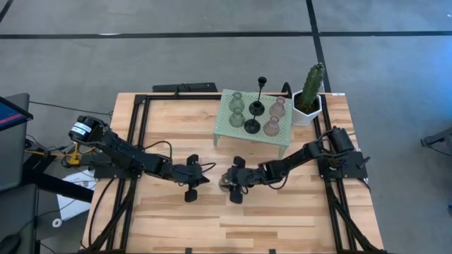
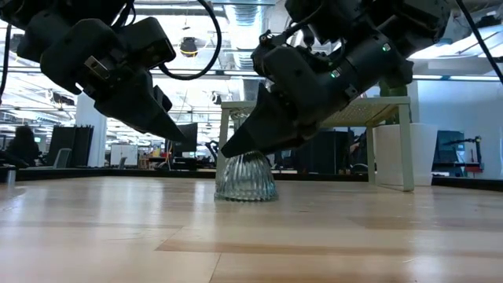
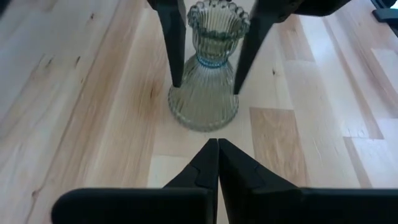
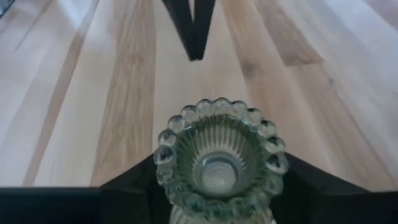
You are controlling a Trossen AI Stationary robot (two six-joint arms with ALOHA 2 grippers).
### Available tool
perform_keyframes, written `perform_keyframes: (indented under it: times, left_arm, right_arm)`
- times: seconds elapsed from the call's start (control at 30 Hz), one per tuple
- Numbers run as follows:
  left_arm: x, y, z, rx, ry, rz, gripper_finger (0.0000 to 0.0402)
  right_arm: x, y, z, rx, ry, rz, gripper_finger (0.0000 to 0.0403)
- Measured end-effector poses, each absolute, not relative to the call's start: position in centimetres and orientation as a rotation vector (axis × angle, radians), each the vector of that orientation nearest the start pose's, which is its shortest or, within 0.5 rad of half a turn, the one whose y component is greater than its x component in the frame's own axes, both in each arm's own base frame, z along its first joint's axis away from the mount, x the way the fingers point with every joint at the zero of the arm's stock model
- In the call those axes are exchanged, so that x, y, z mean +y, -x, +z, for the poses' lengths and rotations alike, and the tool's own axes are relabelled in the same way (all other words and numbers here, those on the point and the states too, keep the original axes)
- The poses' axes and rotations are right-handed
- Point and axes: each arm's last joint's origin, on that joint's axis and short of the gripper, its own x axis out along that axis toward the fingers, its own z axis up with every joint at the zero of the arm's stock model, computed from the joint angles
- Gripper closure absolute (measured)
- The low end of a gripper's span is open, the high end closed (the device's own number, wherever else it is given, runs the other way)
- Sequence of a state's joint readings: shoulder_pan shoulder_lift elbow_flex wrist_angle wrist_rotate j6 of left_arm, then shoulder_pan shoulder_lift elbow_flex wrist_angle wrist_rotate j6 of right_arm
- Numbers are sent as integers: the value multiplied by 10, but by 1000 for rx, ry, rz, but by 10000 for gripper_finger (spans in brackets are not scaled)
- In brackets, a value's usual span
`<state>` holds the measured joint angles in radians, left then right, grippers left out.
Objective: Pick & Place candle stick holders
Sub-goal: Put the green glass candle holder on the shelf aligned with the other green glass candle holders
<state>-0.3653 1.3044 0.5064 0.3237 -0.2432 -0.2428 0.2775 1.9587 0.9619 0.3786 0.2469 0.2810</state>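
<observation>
High view: The right gripper [image 1: 227, 181] sits near the centre of the wooden table [image 1: 282, 219], around a small glass candle holder [image 1: 226, 183]. The left gripper [image 1: 205, 178] lies just beside it, at the holder's 9 o'clock. At the table's 12 o'clock stands a mint-green mesh stand [image 1: 226, 127] carrying more holders: two green ones [image 1: 236, 111], two pink ones [image 1: 275, 117], a squat black one [image 1: 251, 125] and a tall thin black stem [image 1: 260, 94]. A cactus in a white pot [image 1: 309, 95] stands at the stand's 3 o'clock.

Low view: The glass candle holder [image 2: 246, 177] stands upright on the table [image 2: 251, 236]. The right gripper [image 2: 245, 144] is at its neck. The left gripper [image 2: 182, 135] hangs above the table at the holder's 9 o'clock, apart from it. The stand [image 2: 393, 118] and the white pot [image 2: 401, 153] show behind.

Left wrist view: The left gripper [image 3: 217, 144] has its fingers pressed together, holding nothing. Ahead, the ribbed glass holder [image 3: 205, 87] stands between the two right fingers [image 3: 171, 43]. A narrow gap shows on each side of its neck, so the fingers stand apart and do not clamp it.

Right wrist view: The holder [image 4: 221, 162] is seen from above, its beaded rim between the right gripper's dark fingers [image 4: 127, 180]. The closed tip of the left gripper [image 4: 194, 31] points at it from across the table [image 4: 93, 93].
</observation>
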Motion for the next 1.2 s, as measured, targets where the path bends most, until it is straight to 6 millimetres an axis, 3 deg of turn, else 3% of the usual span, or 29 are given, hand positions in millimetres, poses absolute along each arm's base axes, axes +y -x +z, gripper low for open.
perform_keyframes:
  times: [0.17, 0.33, 0.57, 0.73, 0.9, 1.07, 1.2]
  left_arm:
    - [-83, -236, 181, 464, 96, -64, 390]
    - [-83, -236, 181, 465, 98, -69, 390]
    - [-83, -236, 181, 465, 98, -69, 389]
    - [-83, -236, 182, 452, 102, -71, 389]
    - [-83, -238, 185, 420, 78, -82, 389]
    - [-84, -240, 186, 387, 35, -97, 365]
    - [-88, -251, 178, 339, -1, -117, 321]
  right_arm:
    - [94, -369, 118, 620, -132, -4, 156]
    - [90, -367, 117, 667, -133, 4, 143]
    - [85, -354, 149, 728, -117, -11, 143]
    - [82, -336, 179, 762, -87, -3, 143]
    - [82, -314, 195, 863, -64, -3, 143]
    - [90, -298, 205, 916, -75, 5, 159]
    - [96, -289, 209, 938, -90, 4, 207]
